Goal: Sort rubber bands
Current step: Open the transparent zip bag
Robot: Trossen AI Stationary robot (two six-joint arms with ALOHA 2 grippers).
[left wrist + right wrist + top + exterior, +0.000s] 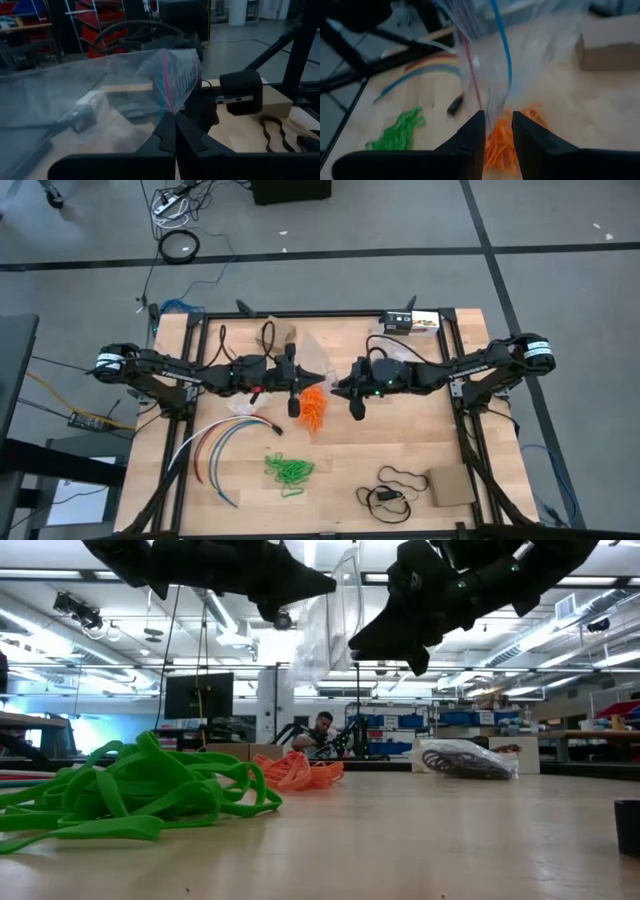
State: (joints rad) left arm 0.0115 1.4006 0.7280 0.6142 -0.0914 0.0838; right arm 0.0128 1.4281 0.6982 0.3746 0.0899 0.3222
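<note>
Pale wooden table [420,430], framed in dark rails, carries two arms that meet above its middle around one clear plastic bag [335,615]. At the centre, the left gripper [175,131] is clenched on a corner of that bag, its two fingers pressed together on the film beside the pink and blue zip strip. Just to its right, the right gripper [498,125] has its two fingers parted with a narrow gap, the bag's edge hanging between them; whether they pinch it cannot be told. Directly beneath the grippers lies one heap of orange rubber bands [314,409]. Nearer the front edge and slightly left sits one heap of green rubber bands [289,470]. A second bag holding dark bands [468,760] rests far across the table in the low view. To the left, a fan of coloured cables [225,442] curves over the wood; at the near right lie one black cord loop [392,490] and one brown cardboard piece [452,486].
</note>
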